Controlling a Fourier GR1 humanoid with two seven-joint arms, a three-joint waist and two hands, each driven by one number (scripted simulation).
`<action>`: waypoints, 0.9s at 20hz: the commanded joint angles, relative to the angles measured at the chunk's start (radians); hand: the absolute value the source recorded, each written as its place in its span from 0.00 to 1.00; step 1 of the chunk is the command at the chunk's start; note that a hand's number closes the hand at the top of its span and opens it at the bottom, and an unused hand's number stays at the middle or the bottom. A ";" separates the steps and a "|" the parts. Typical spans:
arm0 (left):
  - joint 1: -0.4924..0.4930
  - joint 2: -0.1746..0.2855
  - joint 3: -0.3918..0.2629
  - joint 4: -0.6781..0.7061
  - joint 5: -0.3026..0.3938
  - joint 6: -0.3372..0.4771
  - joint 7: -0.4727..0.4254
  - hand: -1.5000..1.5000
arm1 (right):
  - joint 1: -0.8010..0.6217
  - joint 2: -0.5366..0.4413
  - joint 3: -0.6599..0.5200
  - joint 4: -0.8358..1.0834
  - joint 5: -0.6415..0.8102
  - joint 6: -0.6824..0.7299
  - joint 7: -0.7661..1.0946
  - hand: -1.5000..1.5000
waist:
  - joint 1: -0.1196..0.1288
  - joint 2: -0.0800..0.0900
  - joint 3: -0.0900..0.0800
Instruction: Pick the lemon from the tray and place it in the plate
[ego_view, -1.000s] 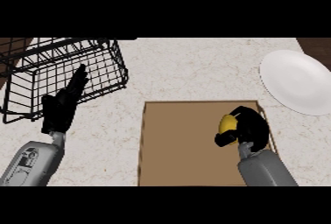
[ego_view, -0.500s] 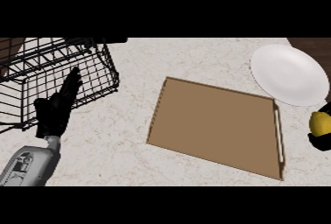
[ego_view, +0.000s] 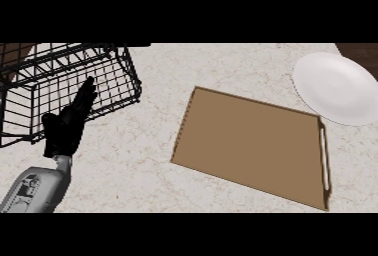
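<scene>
- Yellow is nowhere on show: the lemon appears on neither the tray nor the plate, so I cannot tell where it sits.
- Brown tray (ego_view: 255, 150) lies flat and skewed in the middle of the counter (ego_view: 148, 175), its top bare, with a slot handle along the right edge.
- White plate (ego_view: 336, 90) waits at the upper right, just beside the tray's far corner, with nothing on it. I judge it a short carry from the tray, handy for the drop-off.
- Right robot hand is out of view altogether, so there is no telling whether it holds anything. My reading is that the lemon is off-frame on that side, placing not yet done.
- Left robot hand (ego_view: 65, 131) rests at the left, fingers straight and up, holding nothing, in front of the black wire basket (ego_view: 111, 87). It looks parked well apart from the tray, leaving the lane to the plate free.
</scene>
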 joint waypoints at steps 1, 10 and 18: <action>0.000 -0.029 -0.030 -0.007 -0.017 0.007 0.007 0.50 | -0.049 -0.083 -0.108 0.164 -0.138 0.114 -0.271 1.00 | 0.036 0.005 -0.004; -0.094 -0.057 -0.032 0.009 -0.028 -0.013 0.047 0.50 | -0.372 -0.056 0.003 0.595 -0.040 0.204 -0.413 1.00 | 0.080 0.014 -0.007; -0.054 -0.038 -0.018 0.017 -0.036 -0.054 0.010 0.50 | -0.602 0.065 0.117 0.776 0.115 0.111 -0.371 1.00 | 0.092 0.016 -0.008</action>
